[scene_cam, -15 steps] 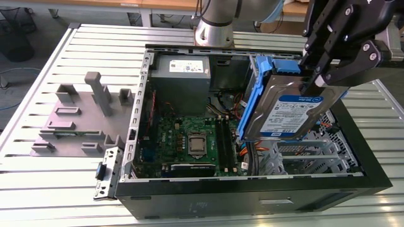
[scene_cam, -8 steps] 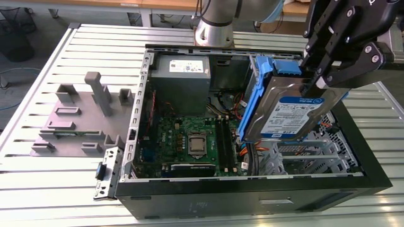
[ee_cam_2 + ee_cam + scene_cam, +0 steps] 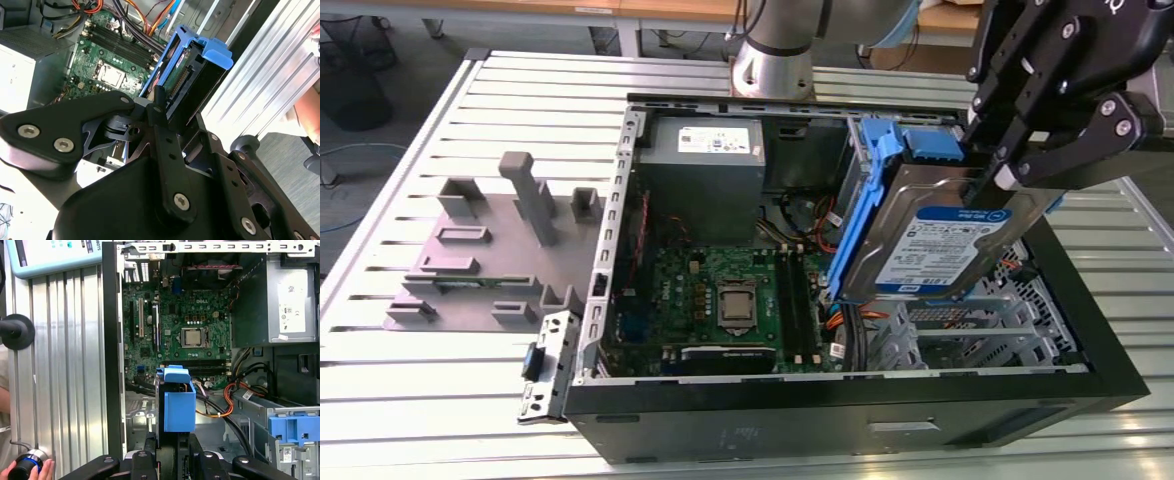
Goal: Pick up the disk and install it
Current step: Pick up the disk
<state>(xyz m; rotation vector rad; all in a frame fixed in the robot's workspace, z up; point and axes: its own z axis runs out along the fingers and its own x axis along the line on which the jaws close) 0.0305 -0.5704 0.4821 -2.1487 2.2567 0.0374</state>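
Note:
The disk [image 3: 941, 240] is a silver hard drive with a white-and-blue label in a bright blue carrier. It hangs tilted above the open computer case [image 3: 854, 392], over the drive cage [image 3: 961, 335] at the exterior view's right. My black gripper [image 3: 1005, 180] is shut on the disk's upper edge. In the second wrist view the disk [image 3: 192, 75] juts out from between the fingers [image 3: 158, 107] toward the motherboard [image 3: 107, 60]. In the first wrist view the carrier's blue end [image 3: 179, 400] stands out beyond my gripper [image 3: 172, 452].
A grey power supply box [image 3: 700, 150] sits at the case's back. A separate blue latch [image 3: 292, 425] stands on the drive bay. A grey parts fixture [image 3: 494, 250] lies on the slatted table at the exterior view's left. A person's hand [image 3: 42, 471] is beside the case.

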